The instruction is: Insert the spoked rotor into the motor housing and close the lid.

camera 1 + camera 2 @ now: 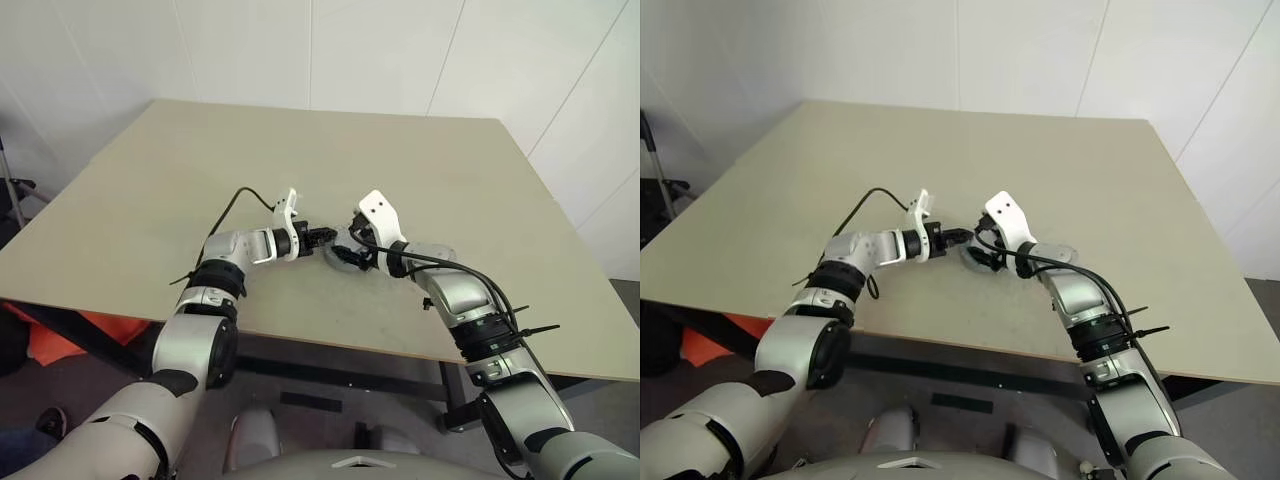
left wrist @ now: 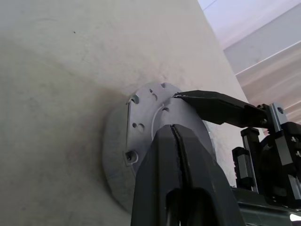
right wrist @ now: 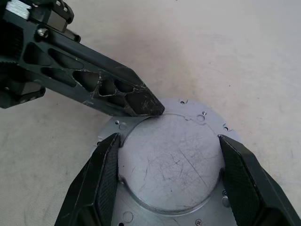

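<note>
Motor housing [image 3: 169,165] between right hand [image 3: 167,186] fingers

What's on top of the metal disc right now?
The shut left gripper tip rests on the disc's raised round face; the right gripper's fingers straddle it. Anything inside is covered.

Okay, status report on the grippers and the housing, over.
Left gripper shut, tip touching the motor housing at its raised edge. Right gripper fingers clasping the housing's raised round centre. Housing flat on the table, nothing in the way.
</note>
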Controlling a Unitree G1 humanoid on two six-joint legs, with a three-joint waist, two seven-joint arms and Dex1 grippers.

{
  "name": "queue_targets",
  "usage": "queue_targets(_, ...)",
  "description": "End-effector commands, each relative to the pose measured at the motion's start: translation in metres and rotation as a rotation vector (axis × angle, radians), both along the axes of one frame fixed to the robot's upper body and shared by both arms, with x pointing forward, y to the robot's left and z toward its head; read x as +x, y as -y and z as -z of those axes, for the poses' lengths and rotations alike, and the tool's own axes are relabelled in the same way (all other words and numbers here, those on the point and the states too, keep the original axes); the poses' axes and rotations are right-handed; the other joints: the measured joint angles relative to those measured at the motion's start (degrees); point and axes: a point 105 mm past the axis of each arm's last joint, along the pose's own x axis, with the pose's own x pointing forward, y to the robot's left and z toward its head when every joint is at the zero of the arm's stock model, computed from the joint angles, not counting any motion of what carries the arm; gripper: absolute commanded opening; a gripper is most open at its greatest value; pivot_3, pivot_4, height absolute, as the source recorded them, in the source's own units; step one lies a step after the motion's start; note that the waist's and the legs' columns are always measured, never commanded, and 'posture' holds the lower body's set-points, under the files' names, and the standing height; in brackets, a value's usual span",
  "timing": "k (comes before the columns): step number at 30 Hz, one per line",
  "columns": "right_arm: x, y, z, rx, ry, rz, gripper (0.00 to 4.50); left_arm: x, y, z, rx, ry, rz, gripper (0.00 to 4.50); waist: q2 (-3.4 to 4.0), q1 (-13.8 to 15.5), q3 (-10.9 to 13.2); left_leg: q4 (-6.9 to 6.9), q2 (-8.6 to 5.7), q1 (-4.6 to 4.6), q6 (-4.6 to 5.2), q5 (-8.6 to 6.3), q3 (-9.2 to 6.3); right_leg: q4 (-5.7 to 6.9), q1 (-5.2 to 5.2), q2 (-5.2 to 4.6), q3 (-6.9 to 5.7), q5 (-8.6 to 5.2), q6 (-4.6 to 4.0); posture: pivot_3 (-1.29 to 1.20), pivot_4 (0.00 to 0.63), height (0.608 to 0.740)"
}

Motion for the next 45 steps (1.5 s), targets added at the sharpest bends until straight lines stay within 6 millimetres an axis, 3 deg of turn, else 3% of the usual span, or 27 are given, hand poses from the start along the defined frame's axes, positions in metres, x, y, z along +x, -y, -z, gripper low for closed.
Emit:
queue_targets(1, -0.001, 0.024, 0.023, -0.086, -0.074, 0.091, 3.15, -0.001, -0.002, 0.01, 0.055, -0.025, 0.0, 0.03, 0.0, 0.04, -0.01, -0.04, -0.01, -0.01, 0.0, 0.0, 0.0, -0.05, 0.03, 0.0, 0.0, 0.02, 0.03, 0.0, 0.0, 0.74)
queue_targets(9, 0.0, 0.022, 0.02, -0.04, -0.096, 0.092, 3.15, -0.003, -0.001, 0.009, 0.045, -0.028, 0.015, 0.03, 0.04, 0.04, -0.04, -0.28, -0.11, 0.23, 0.01, 0.0, 0.0, -0.4, 0.33, -0.05, 0.01, 0.05, 0.08, 0.0, 0.0, 0.74)
queue_targets(13, -0.004, 0.02, 0.01, -0.051, -0.062, 0.056, 4.48, -0.005, 0.0, 0.006, 0.031, -0.028, 0.034, 0.0, 0.04, 0.1, -0.04, -0.53, -0.27, 0.29, 0.01, 0.0, -0.01, -0.45, 0.33, -0.15, 0.05, 0.05, 0.08, 0.0, 0.0, 0.74)
queue_targets(16, -0.009, 0.016, -0.004, -0.02, -0.044, 0.022, 4.48, -0.005, 0.0, 0.006, 0.029, -0.028, 0.036, 0.0, 0.03, 0.17, -0.04, -0.72, -0.39, 0.28, 0.0, 0.01, -0.01, -0.48, 0.31, -0.17, 0.17, 0.24, -0.23, 0.0, 0.0, 0.74)
queue_targets(27, -0.028, 0.008, -0.07, 0.153, 0.024, -0.072, 4.48, -0.008, 0.004, 0.0, -0.002, -0.028, 0.072, 0.0, 0.04, 0.15, -0.03, -0.76, -0.42, -0.19, -0.01, 0.01, -0.03, -0.57, -0.09, -0.14, 0.21, 0.21, -0.14, 0.0, 0.0, 0.74)
queue_targets(31, -0.028, 0.012, -0.101, 0.304, 0.034, -0.05, 4.48, -0.009, 0.005, -0.001, -0.004, -0.027, 0.084, 0.0, 0.04, 0.14, -0.03, -0.76, -0.43, -0.16, -0.02, 0.02, -0.01, -0.57, -0.09, -0.14, 0.26, 0.2, -0.14, 0.0, 0.0, 0.74)
queue_targets(33, -0.021, 0.024, -0.111, 0.417, -0.012, 0.022, 4.48, -0.009, 0.006, -0.001, -0.003, -0.024, 0.087, 0.0, 0.04, 0.16, -0.03, -0.76, -0.43, -0.16, -0.02, 0.02, -0.01, -0.56, -0.1, -0.14, 0.27, 0.2, -0.14, 0.0, 0.0, 0.74)
queue_targets(35, -0.014, 0.042, -0.103, 0.478, -0.091, 0.112, 4.48, -0.008, 0.006, -0.001, -0.001, -0.022, 0.086, 0.0, 0.04, 0.25, -0.03, -0.76, -0.44, -0.17, -0.02, 0.03, -0.01, -0.55, -0.1, -0.14, 0.27, 0.2, -0.14, 0.0, 0.0, 0.74)
queue_targets(40, -0.014, 0.092, -0.048, 0.582, -0.372, 0.347, 4.48, -0.008, 0.006, -0.001, 0.0, -0.015, 0.085, 0.0, 0.03, 0.53, -0.04, -0.76, -0.5, -0.16, -0.01, 0.02, -0.01, -0.58, -0.03, -0.17, 0.29, 0.2, -0.14, 0.0, 0.0, 0.74)
queue_targets(45, -0.022, 0.11, -0.02, 0.598, -0.503, 0.439, 4.48, -0.008, 0.005, 0.0, 0.002, -0.012, 0.084, 0.0, 0.15, 0.41, -0.07, -0.76, -0.48, -0.2, -0.03, 0.03, 0.0, -0.54, -0.13, -0.17, 0.29, 0.2, -0.14, 0.0, 0.0, 0.74)
